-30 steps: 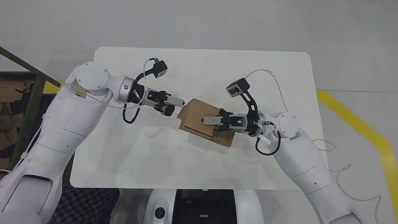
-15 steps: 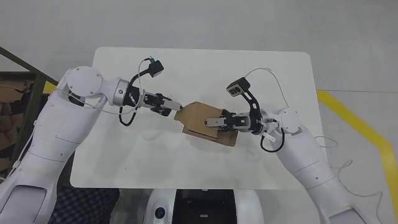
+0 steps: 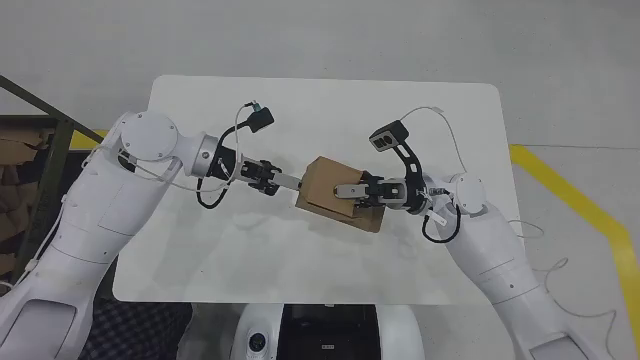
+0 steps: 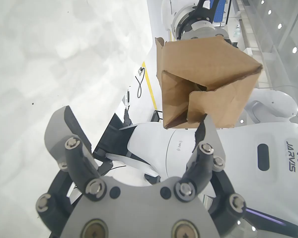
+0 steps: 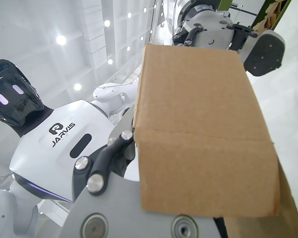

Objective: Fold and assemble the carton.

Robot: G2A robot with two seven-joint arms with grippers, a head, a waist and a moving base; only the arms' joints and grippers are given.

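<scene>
The brown carton (image 3: 335,192) is held above the middle of the white table, partly squared up. My right gripper (image 3: 350,190) is shut on its top panel from the right side. In the right wrist view one finger (image 5: 125,125) shows beside the carton (image 5: 201,125); the other is hidden behind the cardboard. My left gripper (image 3: 287,178) is at the carton's left end, open. In the left wrist view one fingertip (image 4: 208,123) touches the edge of a folded end flap of the carton (image 4: 208,75), and the other finger (image 4: 67,127) stands far off it.
The white table (image 3: 200,250) has free room all around the carton. A green rack with cardboard scraps (image 3: 25,150) stands beyond the table's left edge. A yellow floor line (image 3: 575,200) runs past the right side.
The left gripper has shifted toward the front and come up against the carton's left end. The carton has moved slightly right and looks more boxed up. The right gripper keeps its hold.
</scene>
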